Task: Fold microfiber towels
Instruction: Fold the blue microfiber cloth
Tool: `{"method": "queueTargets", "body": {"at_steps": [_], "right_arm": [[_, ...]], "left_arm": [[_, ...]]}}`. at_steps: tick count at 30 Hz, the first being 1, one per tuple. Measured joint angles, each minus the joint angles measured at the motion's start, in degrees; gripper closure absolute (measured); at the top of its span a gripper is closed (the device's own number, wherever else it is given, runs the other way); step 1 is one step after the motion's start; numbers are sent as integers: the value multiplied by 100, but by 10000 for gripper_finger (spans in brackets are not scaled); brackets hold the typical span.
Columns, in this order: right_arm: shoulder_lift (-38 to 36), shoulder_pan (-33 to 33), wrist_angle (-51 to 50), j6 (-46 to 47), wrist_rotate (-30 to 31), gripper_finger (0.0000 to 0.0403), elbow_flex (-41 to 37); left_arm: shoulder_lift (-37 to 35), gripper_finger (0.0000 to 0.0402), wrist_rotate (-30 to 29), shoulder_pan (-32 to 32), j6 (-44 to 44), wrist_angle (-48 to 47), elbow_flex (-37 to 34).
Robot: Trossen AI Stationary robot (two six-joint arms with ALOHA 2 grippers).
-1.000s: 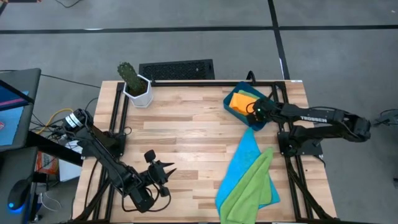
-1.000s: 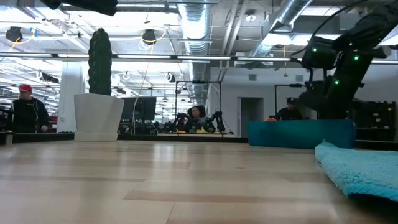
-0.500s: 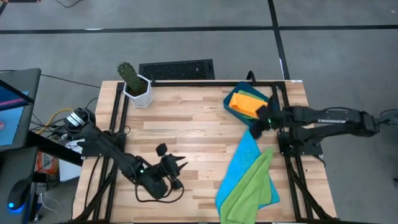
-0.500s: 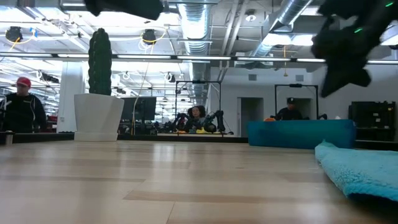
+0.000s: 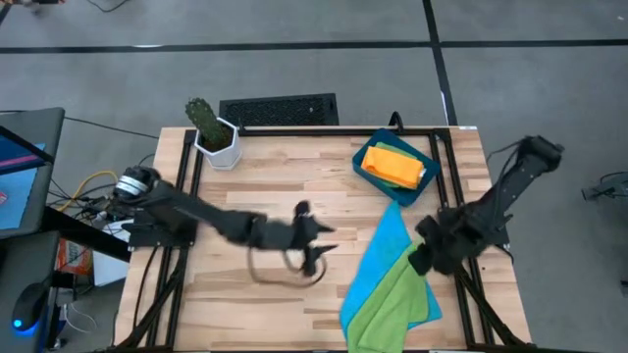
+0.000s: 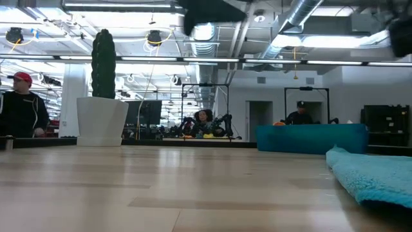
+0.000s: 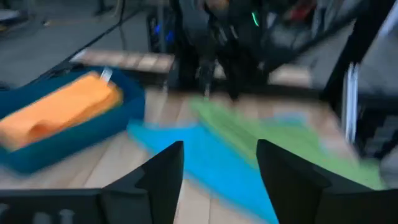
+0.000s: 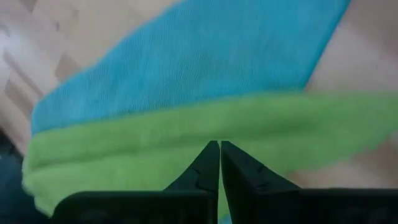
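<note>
A bright blue towel (image 5: 383,253) lies spread on the table's right side. A lime green towel (image 5: 392,296) lies on its near part. An orange towel (image 5: 397,165) lies folded in the dark-blue tray (image 5: 361,169) at the far right. My left gripper (image 5: 327,243) stands open over the table's middle, just left of the blue towel (image 7: 205,155), and faces the table's right side. My right gripper (image 5: 420,260) is shut and points down above the green towel's (image 8: 186,130) right edge, holding nothing.
A cactus in a white pot (image 5: 213,134) stands at the far left corner, and a dark grate (image 5: 278,108) lies just beyond the far edge. Bare wood stretches across the table's left and middle. People (image 6: 22,109) show in the room behind.
My left gripper has swept from a little left of the table's middle toward the table's right, up to the blue towel's left edge. My right gripper has swung from over the tray toward the near edge and now hangs over the green towel. The towels have kept their places.
</note>
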Motion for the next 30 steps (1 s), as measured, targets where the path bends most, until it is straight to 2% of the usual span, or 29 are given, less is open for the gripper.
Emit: {"method": "queueTargets", "body": {"at_steps": [4,9,14,20,25,30], "right_arm": [[339,657,-37,800,89,372,204],[659,1007,-51,1144,102,380,449],[922,1034,-116,1165,108,380,589],[1138,1085,-17,1144,121,377,625],[1157,1238,16,1141,122,380,625],[1157,1261,2,1118,292,378,625]], "left_arm": [[770,184,628,707,3,688,349],[2102,180,702,1114,-6,670,1362],[3342,180,86,1173,253,-304,2939],[4608,180,94,1418,273,-1421,4650],[5215,180,539,1612,84,-1917,5456],[5607,180,533,1577,213,-2279,5939]]}}
